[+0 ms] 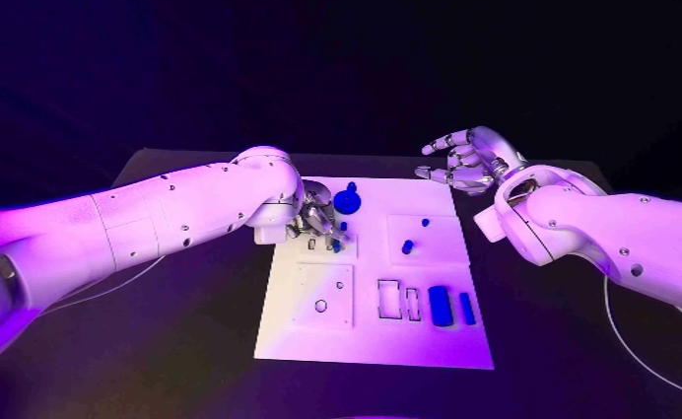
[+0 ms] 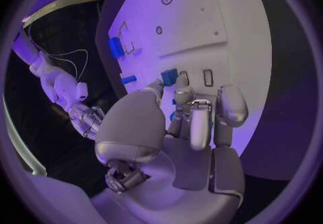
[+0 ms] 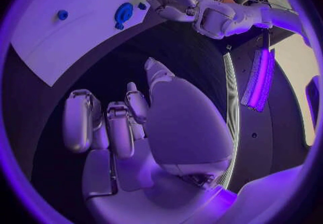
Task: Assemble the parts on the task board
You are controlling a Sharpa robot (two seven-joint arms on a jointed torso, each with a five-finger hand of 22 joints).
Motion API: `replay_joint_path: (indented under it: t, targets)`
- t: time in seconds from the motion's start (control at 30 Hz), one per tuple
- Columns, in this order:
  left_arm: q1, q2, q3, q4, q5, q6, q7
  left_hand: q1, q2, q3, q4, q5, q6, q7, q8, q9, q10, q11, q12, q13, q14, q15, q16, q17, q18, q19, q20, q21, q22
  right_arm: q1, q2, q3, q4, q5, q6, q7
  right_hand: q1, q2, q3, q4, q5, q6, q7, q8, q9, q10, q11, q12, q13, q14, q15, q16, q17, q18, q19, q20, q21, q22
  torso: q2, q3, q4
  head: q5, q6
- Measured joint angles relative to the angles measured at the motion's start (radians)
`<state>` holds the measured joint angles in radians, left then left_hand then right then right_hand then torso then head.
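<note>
A white task board with blue pieces lies on the black table here, its dark top running out on every side (the far edge is visible past the middle of the scene). A thin pale cable trails over the table on the right side, and another thin cable lies across it on the left.

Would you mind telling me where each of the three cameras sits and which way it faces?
Head view: on the robot's head, looking down at the task board; both white arms show, left hand on the board, right hand beyond its far right corner.
Left wrist view: behind the left hand, facing the board.
Right wrist view: behind the right hand, over the black table.
Shared: all show the board; both wrist views show the other hand.
</note>
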<state>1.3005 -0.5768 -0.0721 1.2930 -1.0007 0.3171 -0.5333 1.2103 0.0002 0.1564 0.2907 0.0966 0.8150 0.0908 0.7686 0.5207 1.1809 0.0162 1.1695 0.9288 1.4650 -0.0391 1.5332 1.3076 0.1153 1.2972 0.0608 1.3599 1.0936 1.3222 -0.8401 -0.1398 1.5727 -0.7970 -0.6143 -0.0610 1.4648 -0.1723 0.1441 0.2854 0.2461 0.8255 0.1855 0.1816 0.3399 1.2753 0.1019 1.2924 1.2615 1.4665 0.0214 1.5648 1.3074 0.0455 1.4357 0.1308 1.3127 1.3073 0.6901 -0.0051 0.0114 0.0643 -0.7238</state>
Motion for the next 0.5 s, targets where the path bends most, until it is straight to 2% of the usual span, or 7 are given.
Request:
replay_joint_path:
  t: [0.3, 0.4, 0.5]
  targets:
    - [0.0, 0.0, 0.0, 0.0, 0.016, 0.017, 0.0, 0.038, -0.007, 0.053, -0.001, 0.0, 0.002, -0.01, 0.009, 0.018, 0.004, -0.004, 0.0, 0.008, 0.0, -0.007, 0.0, 0.0, 0.0, 0.0, 0.0, 0.006, 0.005, -0.001, 0.004, 0.0, -0.007, -0.001, 0.004, -0.005, 0.0, 0.0, 0.0, 0.0, 0.0, 0.0, 0.0, 0.0, 0.0, 0.0, 0.0, 0.0, 0.0, 0.0, 0.0, 0.0, 0.0, 0.0, 0.0, 0.0, 0.0, 0.0, 0.0, 0.0008, 0.0, 0.001, -0.001]
    - [0.001, 0.0, 0.001, 0.0, 0.023, 0.021, 0.0, 0.055, -0.014, 0.097, 0.001, 0.0, 0.01, -0.017, 0.019, 0.033, 0.011, -0.011, 0.0, 0.012, 0.002, -0.009, 0.0, 0.0, 0.0, 0.0, 0.0, 0.006, 0.006, -0.001, 0.006, -0.001, -0.009, -0.001, 0.005, -0.007, 0.0, 0.0, 0.0, 0.0, 0.0, 0.0, 0.0, 0.0, 0.0, 0.0, 0.0, 0.0, 0.0, 0.0, 0.0, 0.0, 0.0, 0.0, 0.0, 0.0, 0.0, 0.001, 0.0, 0.001, 0.0, 0.002, -0.002]
    - [0.001, -0.001, 0.001, -0.001, 0.032, 0.023, 0.0, 0.077, -0.032, 0.191, 0.0, -0.001, 0.007, -0.022, 0.02, 0.051, 0.018, -0.018, 0.0, 0.02, 0.0, -0.015, 0.0, 0.0, 0.0, -0.004, -0.004, 0.01, 0.009, -0.001, 0.007, -0.001, -0.012, -0.001, 0.007, -0.008, 0.0, 0.0, 0.003, 0.003, 0.006, 0.0, 0.0, 0.0, 0.0, 0.0, 0.0, 0.0, 0.0, 0.0, 0.0, 0.0, 0.0, 0.0, 0.0, 0.0, 0.0, 0.001, 0.0, 0.0011, 0.0, 0.002, -0.003]
